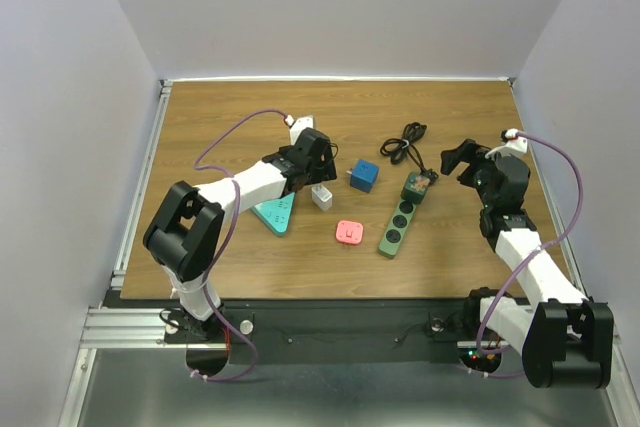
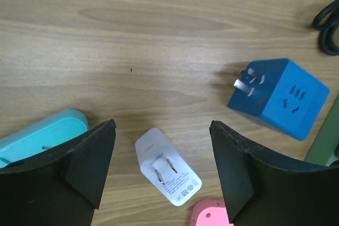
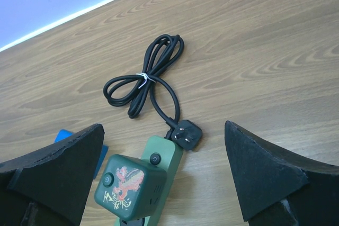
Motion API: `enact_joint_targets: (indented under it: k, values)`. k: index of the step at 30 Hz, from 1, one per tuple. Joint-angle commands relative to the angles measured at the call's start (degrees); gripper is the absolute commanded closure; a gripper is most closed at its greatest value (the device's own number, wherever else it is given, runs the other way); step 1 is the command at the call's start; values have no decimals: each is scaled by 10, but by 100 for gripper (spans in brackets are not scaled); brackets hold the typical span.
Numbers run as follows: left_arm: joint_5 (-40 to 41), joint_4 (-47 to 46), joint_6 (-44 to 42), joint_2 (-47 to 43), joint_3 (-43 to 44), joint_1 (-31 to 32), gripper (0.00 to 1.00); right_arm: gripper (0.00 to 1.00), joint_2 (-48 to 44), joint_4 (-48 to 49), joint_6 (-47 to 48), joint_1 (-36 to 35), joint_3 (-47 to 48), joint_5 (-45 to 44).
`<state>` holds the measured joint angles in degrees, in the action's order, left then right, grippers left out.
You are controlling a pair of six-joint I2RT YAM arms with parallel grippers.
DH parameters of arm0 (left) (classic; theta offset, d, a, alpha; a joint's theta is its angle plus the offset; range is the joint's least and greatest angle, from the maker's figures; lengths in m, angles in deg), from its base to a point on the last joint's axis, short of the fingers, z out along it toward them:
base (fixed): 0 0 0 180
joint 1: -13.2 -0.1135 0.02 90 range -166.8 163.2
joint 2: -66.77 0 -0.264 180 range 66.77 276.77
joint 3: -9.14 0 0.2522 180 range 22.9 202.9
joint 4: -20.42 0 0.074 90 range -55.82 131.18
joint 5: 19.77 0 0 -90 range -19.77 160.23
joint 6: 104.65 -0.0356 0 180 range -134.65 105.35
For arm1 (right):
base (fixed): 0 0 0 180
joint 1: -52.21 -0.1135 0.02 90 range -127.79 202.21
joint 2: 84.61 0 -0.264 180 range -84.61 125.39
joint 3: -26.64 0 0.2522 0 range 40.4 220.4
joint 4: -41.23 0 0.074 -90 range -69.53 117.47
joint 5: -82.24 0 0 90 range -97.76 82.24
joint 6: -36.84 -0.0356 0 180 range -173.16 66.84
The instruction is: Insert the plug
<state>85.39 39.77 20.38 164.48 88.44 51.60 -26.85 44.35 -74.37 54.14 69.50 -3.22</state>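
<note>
A white two-prong plug adapter [image 2: 167,167] stands prongs up on the wooden table, between the open fingers of my left gripper [image 2: 161,175]; it also shows in the top view [image 1: 322,197]. A green power strip [image 1: 399,223] lies right of centre, with a dark green cube adapter [image 3: 127,186] plugged into its far end. Its black cable plug [image 3: 185,134] and coiled cable [image 3: 145,80] lie beyond it. My right gripper [image 3: 164,175] is open and empty, raised to the right of the strip's far end.
A blue cube adapter [image 2: 279,98] lies with its prongs pointing left. A teal power strip [image 1: 277,212] sits under my left arm. A pink adapter [image 1: 348,232] lies nearer the front. White walls stand close behind and at the sides.
</note>
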Motion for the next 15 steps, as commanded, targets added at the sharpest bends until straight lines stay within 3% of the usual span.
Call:
enact_joint_targets:
  k: [1, 15]
  values:
    - [-12, 31, 14, 0, -2, 6, 16, 0, -10, 11, 3, -6, 15, 1]
    - [-45, 64, 21, 9, -16, 12, 12, 0, -7, 10, 6, -6, 17, 3]
